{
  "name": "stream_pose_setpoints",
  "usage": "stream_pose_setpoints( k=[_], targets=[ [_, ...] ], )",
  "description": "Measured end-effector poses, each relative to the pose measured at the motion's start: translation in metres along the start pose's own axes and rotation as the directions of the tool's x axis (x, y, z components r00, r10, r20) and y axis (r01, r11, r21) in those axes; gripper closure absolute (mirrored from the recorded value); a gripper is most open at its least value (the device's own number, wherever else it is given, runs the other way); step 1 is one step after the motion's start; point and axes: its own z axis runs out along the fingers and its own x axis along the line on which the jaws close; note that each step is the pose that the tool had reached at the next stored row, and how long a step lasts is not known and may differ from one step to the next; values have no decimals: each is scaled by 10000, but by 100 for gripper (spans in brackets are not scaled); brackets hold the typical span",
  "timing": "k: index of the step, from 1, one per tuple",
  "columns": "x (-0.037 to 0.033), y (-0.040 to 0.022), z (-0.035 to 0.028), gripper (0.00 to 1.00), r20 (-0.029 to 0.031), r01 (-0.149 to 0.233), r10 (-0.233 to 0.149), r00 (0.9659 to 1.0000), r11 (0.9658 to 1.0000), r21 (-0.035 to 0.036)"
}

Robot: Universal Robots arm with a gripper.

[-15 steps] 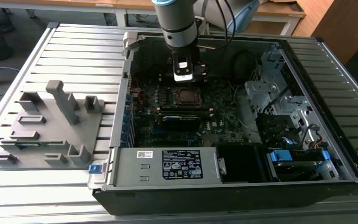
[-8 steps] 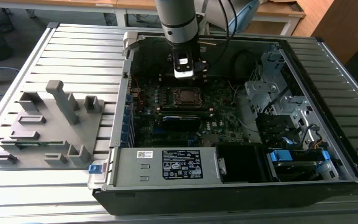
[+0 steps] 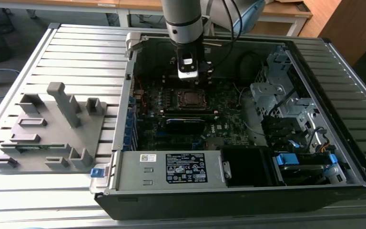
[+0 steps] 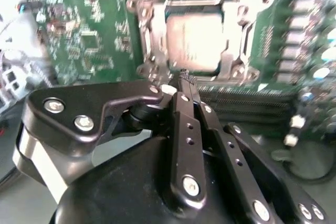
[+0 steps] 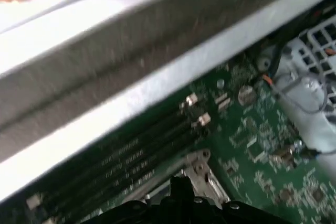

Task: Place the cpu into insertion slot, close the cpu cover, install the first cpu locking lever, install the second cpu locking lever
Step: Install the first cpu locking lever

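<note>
The cpu, a square chip with a dull silver top, lies in the insertion slot on the green motherboard inside the open computer case. The silvery cpu cover lies flat around the chip, which shows through its cut-out. I cannot make out how the locking levers stand. My gripper hangs just above the near edge of the slot, its black fingers pressed together with nothing between them. In the exterior view the gripper stands upright over the far side of the slot. One metal corner of the slot shows beside the gripper tip.
Black memory slots run alongside the socket. The case's metal wall rises close by. A power supply box sits at the case's front, and drive cages at the exterior view's right. A grey fixture plate lies outside the case.
</note>
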Motion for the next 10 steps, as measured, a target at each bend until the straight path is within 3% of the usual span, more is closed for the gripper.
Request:
stream_pose_setpoints(
  k=[2, 3, 5, 10],
  targets=[
    [-4, -1, 0, 89, 22, 89, -90, 10000, 9992, 394],
    [-5, -2, 3, 89, -22, 141, -140, 9999, 9986, 507],
    [-4, -2, 6, 89, -117, 295, -288, 9995, 9979, 571],
    [-18, 7, 18, 89, -285, 650, -635, 9976, 9962, 580]
  ],
)
